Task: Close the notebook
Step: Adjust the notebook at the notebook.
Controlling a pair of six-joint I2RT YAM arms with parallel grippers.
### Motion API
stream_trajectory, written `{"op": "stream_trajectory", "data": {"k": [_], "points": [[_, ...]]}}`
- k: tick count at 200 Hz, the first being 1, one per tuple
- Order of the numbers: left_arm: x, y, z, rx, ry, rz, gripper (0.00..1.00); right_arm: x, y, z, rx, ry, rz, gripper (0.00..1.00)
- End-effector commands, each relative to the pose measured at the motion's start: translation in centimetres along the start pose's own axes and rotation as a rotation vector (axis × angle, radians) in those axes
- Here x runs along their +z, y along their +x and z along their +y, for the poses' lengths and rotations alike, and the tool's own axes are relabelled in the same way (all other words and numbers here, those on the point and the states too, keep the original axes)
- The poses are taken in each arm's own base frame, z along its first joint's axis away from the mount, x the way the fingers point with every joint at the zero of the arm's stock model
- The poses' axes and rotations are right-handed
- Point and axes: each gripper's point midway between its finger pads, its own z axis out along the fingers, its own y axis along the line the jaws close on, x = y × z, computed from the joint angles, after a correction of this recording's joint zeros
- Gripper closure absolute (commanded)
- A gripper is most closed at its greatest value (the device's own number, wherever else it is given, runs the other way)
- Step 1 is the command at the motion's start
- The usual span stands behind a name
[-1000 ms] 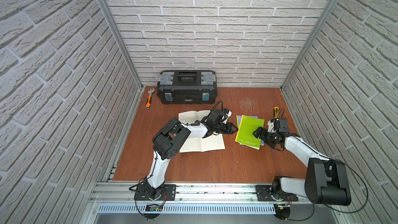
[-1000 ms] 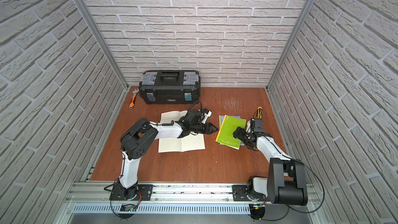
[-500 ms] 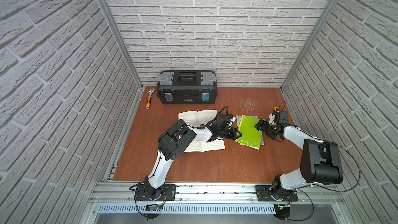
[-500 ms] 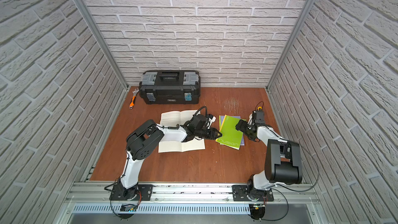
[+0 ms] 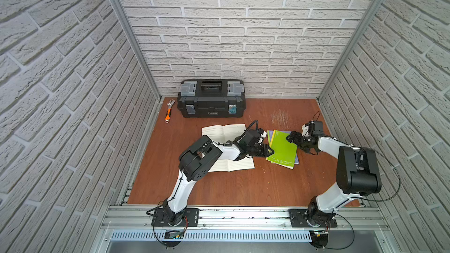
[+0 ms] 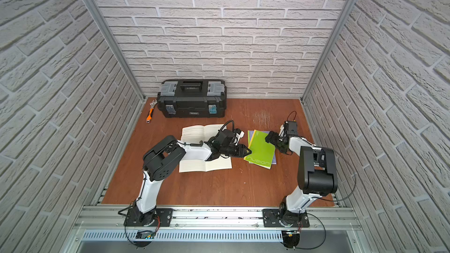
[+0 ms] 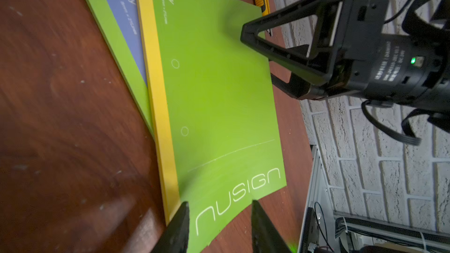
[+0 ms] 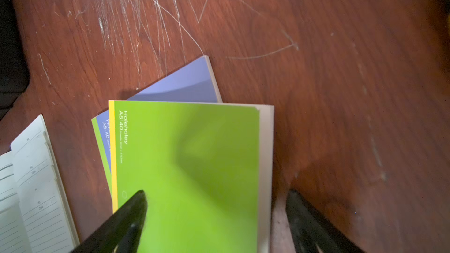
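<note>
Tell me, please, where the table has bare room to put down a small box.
The widest bare patch is the front strip of the table, between the open notebook and the rail. Also free: the scratched area between toolbox and green notebook. Crowded: the middle: the left arm crosses the open notebook, the right arm reaches the green one.

White brick walls (image 5: pixel 243 32) enclose a scratched reddish-brown wooden tabletop (image 5: pixel 219 186), with an aluminium rail (image 5: pixel 243 217) along its front.
</note>
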Motion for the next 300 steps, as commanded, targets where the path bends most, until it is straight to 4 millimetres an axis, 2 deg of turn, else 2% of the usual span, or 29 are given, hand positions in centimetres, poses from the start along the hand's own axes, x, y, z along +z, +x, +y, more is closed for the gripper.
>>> {"op": "stream_trajectory", "data": {"k": [1, 38, 66, 104, 189, 216, 274, 300], "points": [[0.2, 0.2, 0.5, 0.014, -0.024, -0.013, 0.59, 0.2, -0.9, 0.4, -0.012, -0.021, -0.018, 0.11], [0.2, 0.9, 2.9, 0.036, -0.158, -0.009, 0.58, 0.3, -1.1, 0.6, -0.012, -0.026, -0.015, 0.11], [0.7, 1.0, 3.8, 0.036, -0.181, -0.008, 0.58, 0.1, -1.4, 0.8, -0.019, -0.027, -0.02, 0.11], [1.6, 1.5, 3.1, 0.027, -0.151, 0.009, 0.58, 0.0, -1.6, 0.9, -0.021, -0.031, -0.021, 0.11], [2.4, 2.9, -0.7, 0.035, -0.114, 0.063, 0.57, 0.7, -2.6, 1.5, -0.021, -0.052, -0.017, 0.11], [2.4, 3.3, -1.3, 0.065, -0.141, 0.086, 0.57, 0.9, -3.1, 2.1, -0.027, -0.065, -0.016, 0.12], [2.6, 3.5, -0.9, 0.066, -0.15, 0.089, 0.57, 0.2, -4.6, 3.6, -0.068, -0.062, -0.028, 0.12], [2.4, 3.6, 0.4, 0.076, -0.191, 0.092, 0.57, 0.2, -4.8, 4.2, -0.08, -0.065, -0.024, 0.12]]}}
